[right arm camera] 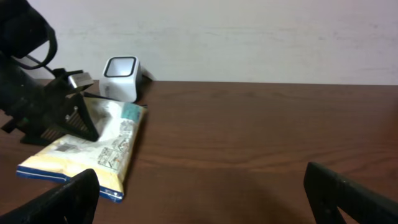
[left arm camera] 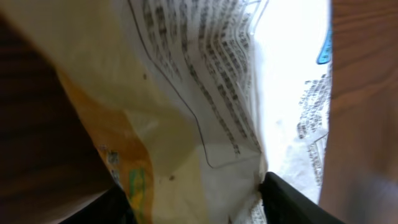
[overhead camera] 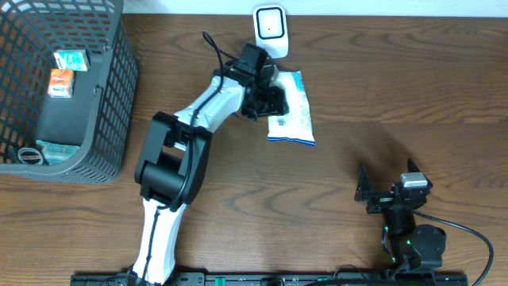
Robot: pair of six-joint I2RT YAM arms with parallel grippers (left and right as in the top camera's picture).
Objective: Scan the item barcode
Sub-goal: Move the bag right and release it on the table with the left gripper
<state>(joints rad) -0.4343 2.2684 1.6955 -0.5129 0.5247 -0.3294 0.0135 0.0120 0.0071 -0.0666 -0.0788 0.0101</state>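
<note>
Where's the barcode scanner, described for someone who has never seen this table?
Start at the wire basket on the left of the table, then follow the far edge toward the middle. The scanner stands there, beyond the flat snack packet: a small white upright box with a dark-rimmed face.

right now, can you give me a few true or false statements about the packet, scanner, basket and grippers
1. The packet lies on the table by the scanner. True.
2. The right gripper is at the packet. False: the left gripper is there; the right one is far off, near the table's front edge.
3. The basket is empty. False: a few items lie in it.
4. The right gripper is open and holds nothing. True.
</note>
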